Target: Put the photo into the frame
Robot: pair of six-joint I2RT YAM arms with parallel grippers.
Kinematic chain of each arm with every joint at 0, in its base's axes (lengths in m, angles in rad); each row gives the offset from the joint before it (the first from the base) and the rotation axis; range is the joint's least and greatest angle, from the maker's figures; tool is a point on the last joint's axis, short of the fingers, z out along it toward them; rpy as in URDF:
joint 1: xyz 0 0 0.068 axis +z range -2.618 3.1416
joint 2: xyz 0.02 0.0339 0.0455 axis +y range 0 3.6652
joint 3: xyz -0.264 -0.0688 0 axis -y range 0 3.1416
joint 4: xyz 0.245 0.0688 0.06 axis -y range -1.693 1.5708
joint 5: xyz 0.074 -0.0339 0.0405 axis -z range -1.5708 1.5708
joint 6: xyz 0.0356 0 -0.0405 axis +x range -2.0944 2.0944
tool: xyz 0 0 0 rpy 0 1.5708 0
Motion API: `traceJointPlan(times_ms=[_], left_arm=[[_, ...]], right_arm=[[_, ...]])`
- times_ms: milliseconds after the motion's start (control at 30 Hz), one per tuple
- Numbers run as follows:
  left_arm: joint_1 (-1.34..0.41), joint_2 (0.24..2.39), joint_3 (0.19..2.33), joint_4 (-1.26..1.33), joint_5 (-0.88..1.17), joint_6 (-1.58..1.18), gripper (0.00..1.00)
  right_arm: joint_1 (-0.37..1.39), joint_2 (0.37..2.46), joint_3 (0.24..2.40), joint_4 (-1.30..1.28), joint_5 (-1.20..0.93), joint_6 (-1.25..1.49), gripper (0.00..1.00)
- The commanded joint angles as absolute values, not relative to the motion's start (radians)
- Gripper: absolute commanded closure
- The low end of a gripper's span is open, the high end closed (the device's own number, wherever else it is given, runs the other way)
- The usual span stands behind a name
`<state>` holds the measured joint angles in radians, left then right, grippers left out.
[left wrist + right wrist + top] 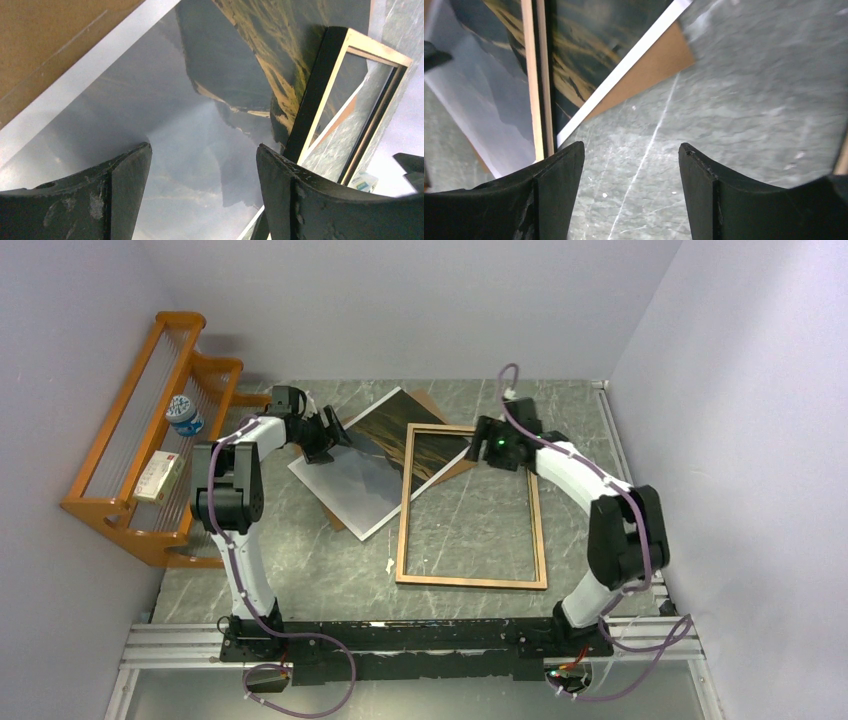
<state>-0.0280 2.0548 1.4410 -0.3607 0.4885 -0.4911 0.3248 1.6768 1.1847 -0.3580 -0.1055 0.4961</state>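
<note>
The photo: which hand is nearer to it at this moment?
Left. The left hand is open right above the photo, over its pale half. The right hand is past the photo's edge, open above bare table inside the frame.

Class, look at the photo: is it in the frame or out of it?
Out. The photo lies face up, mostly left of the frame; only the frame's far-left corner overlaps it.
</note>
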Motion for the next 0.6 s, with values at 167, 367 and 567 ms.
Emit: traceJointPlan(times_ms=[167, 367, 567], left_arm=[[-0.034, 1.901, 1.346, -0.406, 0.488, -0.444, 0.18], [-0.032, 1.867, 1.277, -0.383, 0.501, -0.451, 0.19], [-0.033, 1.910, 1.294, -0.369, 0.496, -0.479, 0.19]], right_arm=[[0.394, 1.896, 1.399, -0.717, 0.222, 0.623, 0.32], [0.380, 1.909, 1.401, -0.815, 0.349, 0.607, 0.33], [0.314, 1.861, 1.276, -0.738, 0.341, 0.624, 0.32]])
